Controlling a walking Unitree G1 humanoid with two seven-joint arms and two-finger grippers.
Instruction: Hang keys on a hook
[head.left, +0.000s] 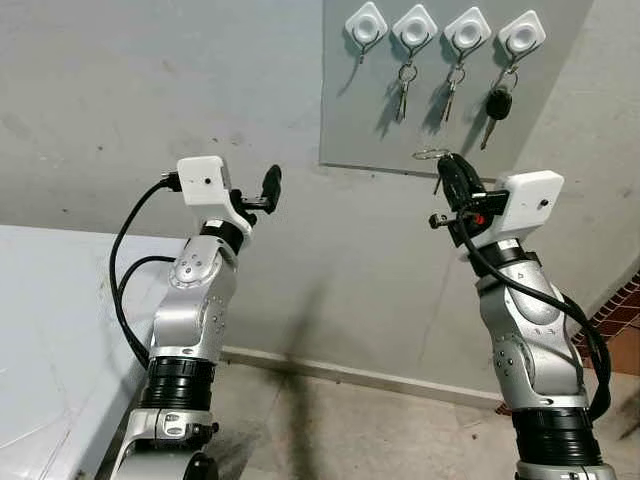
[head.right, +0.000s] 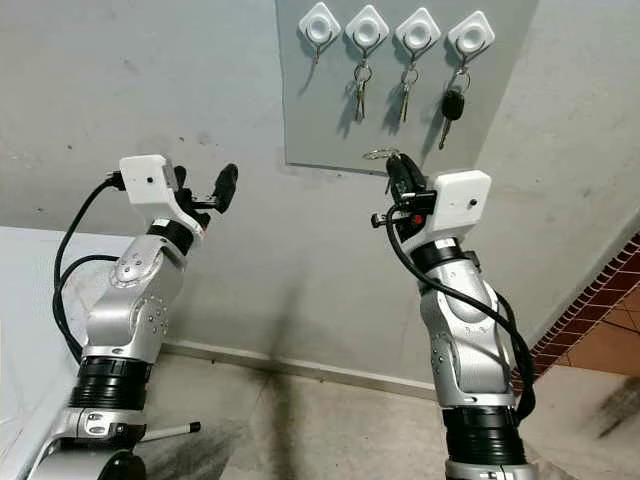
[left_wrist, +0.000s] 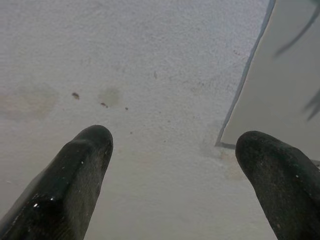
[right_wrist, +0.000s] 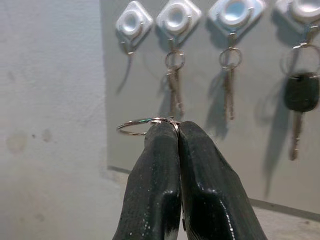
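The right gripper (right_wrist: 178, 131) pinches a key ring (right_wrist: 140, 123) below the grey board (head.left: 345, 110), whose leftmost hook (right_wrist: 132, 26) is bare; three others carry keys. The left gripper (left_wrist: 172, 165), fingers spread, faces the wall (left_wrist: 125, 65).

Stained grey wall (head.left: 150, 90), concrete floor (head.left: 380, 430)

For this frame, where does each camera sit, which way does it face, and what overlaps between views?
Left and right eye views: head stereo pair, looking forward at the grey wall panel with four white diamond-shaped hooks; both silver arms show.
Left wrist view: on the left arm, along the open left end effector toward the bare wall and the panel's corner.
Right wrist view: on the right arm, along the right end effector, pinching a silver key ring below the empty leftmost hook.
Shared: all views show the panel.
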